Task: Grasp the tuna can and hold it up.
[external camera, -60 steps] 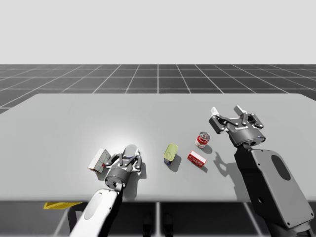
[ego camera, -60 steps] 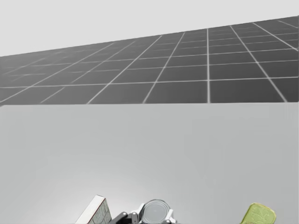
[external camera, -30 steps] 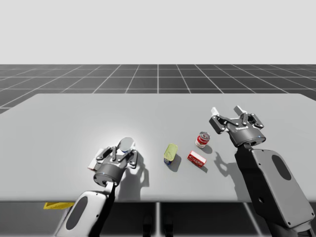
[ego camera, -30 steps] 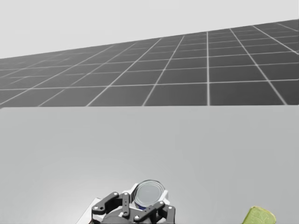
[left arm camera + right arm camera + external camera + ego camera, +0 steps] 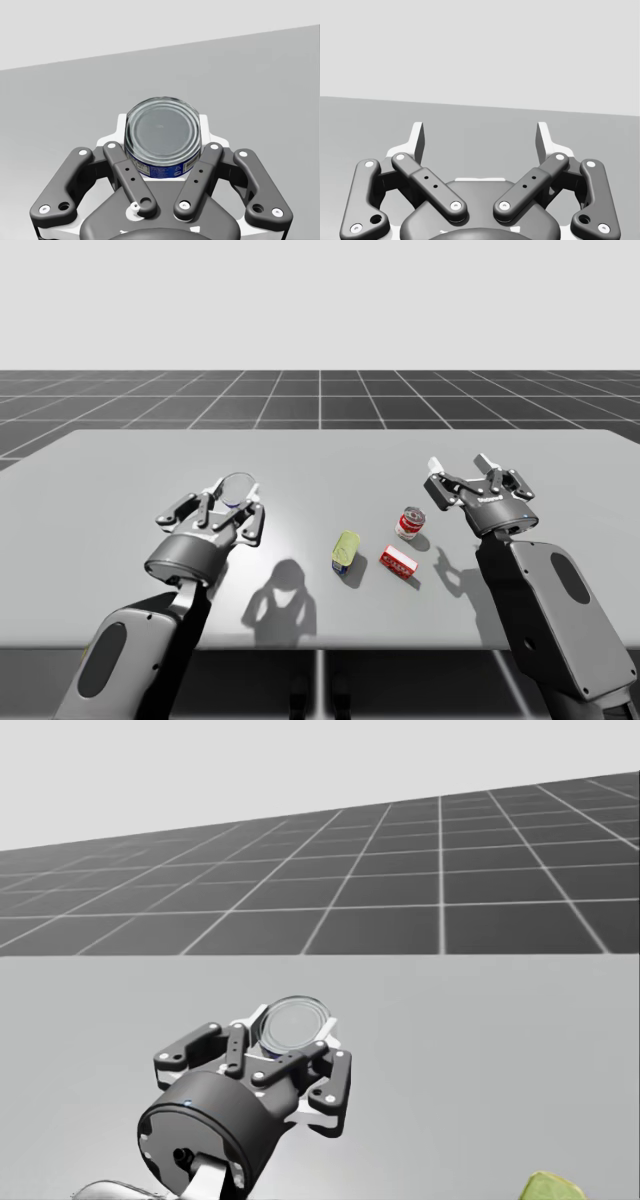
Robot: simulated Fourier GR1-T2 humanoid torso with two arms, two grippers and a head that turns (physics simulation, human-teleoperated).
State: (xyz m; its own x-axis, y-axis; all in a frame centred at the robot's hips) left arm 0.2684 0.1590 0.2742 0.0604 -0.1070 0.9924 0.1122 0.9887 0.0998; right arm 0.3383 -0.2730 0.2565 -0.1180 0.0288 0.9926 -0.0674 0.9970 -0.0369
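The tuna can (image 5: 238,486) is short and round, with a silver lid and a blue label. My left gripper (image 5: 236,500) is shut on it and holds it in the air, well above the table (image 5: 320,455), lid tilted forward. In the head view the can (image 5: 293,1022) sits between the dark fingers of that gripper (image 5: 291,1042). In the left wrist view both fingers press the sides of the can (image 5: 162,131). My right gripper (image 5: 459,466) hovers open at the right, nothing between its fingers (image 5: 417,137).
A green can (image 5: 345,550) stands upright at the table's middle, its edge also in the head view (image 5: 553,1188). An upright red-and-white can (image 5: 410,523) and a small red box (image 5: 398,561) stand just right of it, below my right gripper.
My left gripper has risen from the table with the tuna can in it, up and slightly left. The white box beside it is now hidden behind the arm. The right arm has not moved.
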